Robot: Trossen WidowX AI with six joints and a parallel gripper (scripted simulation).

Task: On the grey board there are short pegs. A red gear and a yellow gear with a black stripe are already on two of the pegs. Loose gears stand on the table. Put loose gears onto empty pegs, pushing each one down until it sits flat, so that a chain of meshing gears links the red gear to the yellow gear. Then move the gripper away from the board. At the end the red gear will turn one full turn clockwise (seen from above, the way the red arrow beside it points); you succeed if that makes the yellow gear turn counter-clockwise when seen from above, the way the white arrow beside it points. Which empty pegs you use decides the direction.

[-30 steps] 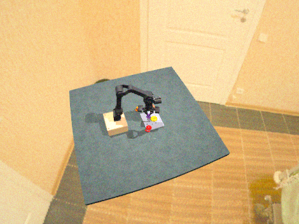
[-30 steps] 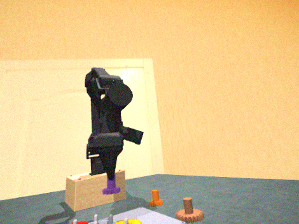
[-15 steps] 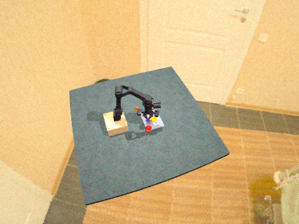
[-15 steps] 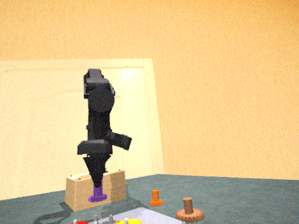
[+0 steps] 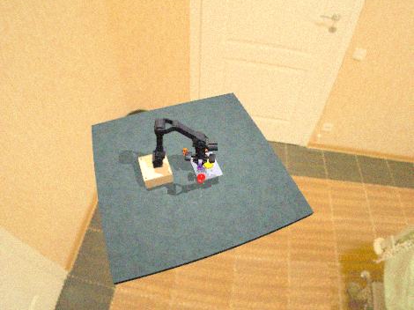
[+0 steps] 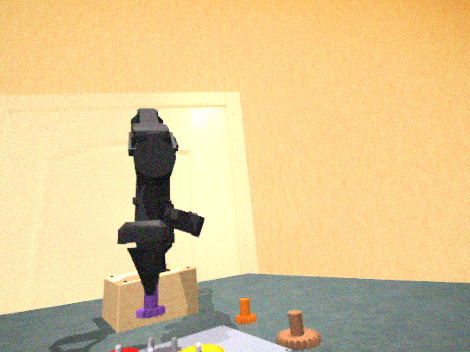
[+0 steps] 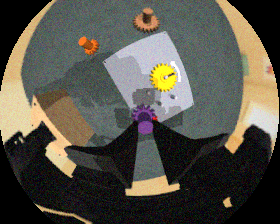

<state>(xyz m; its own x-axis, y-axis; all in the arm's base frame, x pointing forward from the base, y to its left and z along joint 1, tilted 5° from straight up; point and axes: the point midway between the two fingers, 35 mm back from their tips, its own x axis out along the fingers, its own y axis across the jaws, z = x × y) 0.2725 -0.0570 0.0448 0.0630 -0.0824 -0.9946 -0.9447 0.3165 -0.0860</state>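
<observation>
In the exterior view's lower left, the tool [image 5: 200, 166] [image 6: 150, 293] [image 7: 144, 122] clamps the purple gear [image 5: 200, 166] [image 6: 150, 308] [image 7: 144, 116] by its stem, above the board; likely light and rigid, best gripped there, teeth free.

Showing purple on one loose gear [image 5: 200, 166] [image 6: 150, 311] [image 7: 144, 113], orange on a small gear [image 5: 185, 151] [image 6: 245, 319] [image 7: 91, 46]. Wearing black-striped yellow on the board's gear [image 5: 208, 165] [image 6: 202, 349] [image 7: 161, 80].

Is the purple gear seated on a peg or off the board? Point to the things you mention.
Off the board: the gripper [image 5: 200, 163] [image 6: 151, 292] [image 7: 144, 122] grips the purple gear [image 5: 200, 166] [image 6: 150, 311] [image 7: 144, 113] by its stem, raised above the pegs.
</observation>
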